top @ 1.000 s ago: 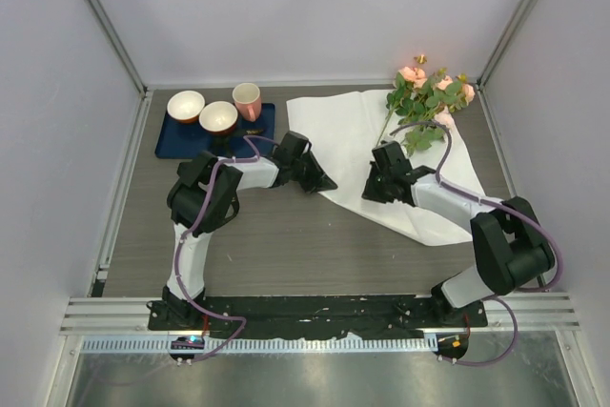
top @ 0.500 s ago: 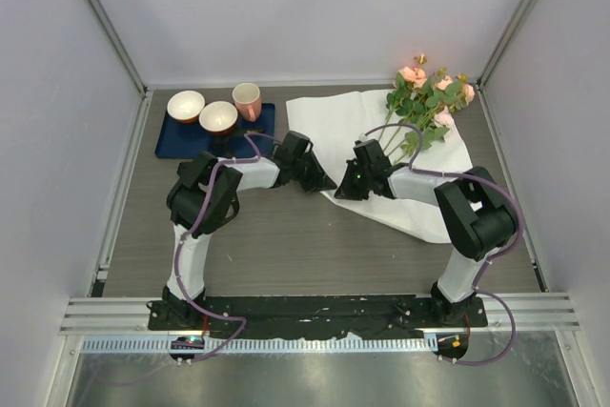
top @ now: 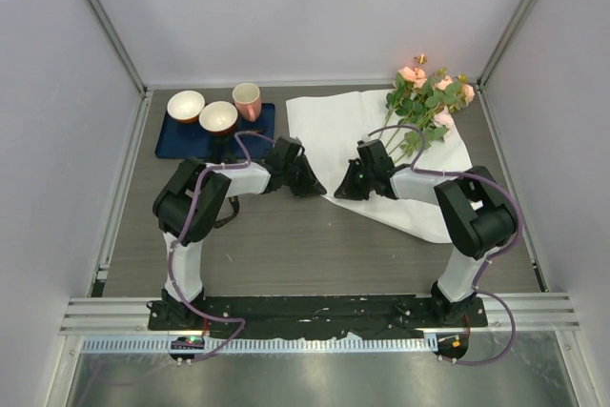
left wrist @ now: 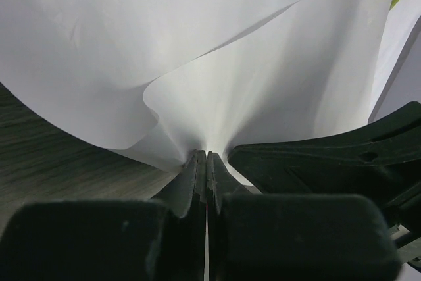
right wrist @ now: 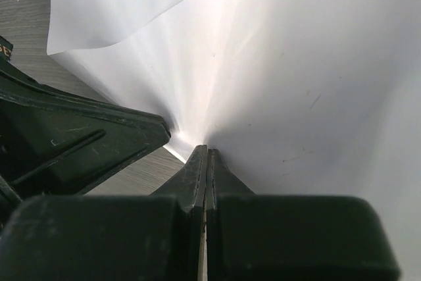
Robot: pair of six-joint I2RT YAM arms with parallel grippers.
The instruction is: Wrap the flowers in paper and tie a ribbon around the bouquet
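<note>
Left end effector (left wrist: 206,157), right end effector (right wrist: 206,151) clenched on paper (top: 334,126) edge; flowers (top: 426,100) atop paper; cups (top: 218,117), blue mat (top: 172,146) beside.

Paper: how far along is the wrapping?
Done: the flowers lie on the paper near its far corner. In hand: left gripper and right gripper both pinch its curled near-left edge. Left: wrapping the sheet around them, then tying; black ribbon on the table by the left arm.

walls (top: 315,7): plain white, three sides | table (top: 286,245): grey wood-grain | corner posts (top: 105,18): bare metal | light: even
</note>
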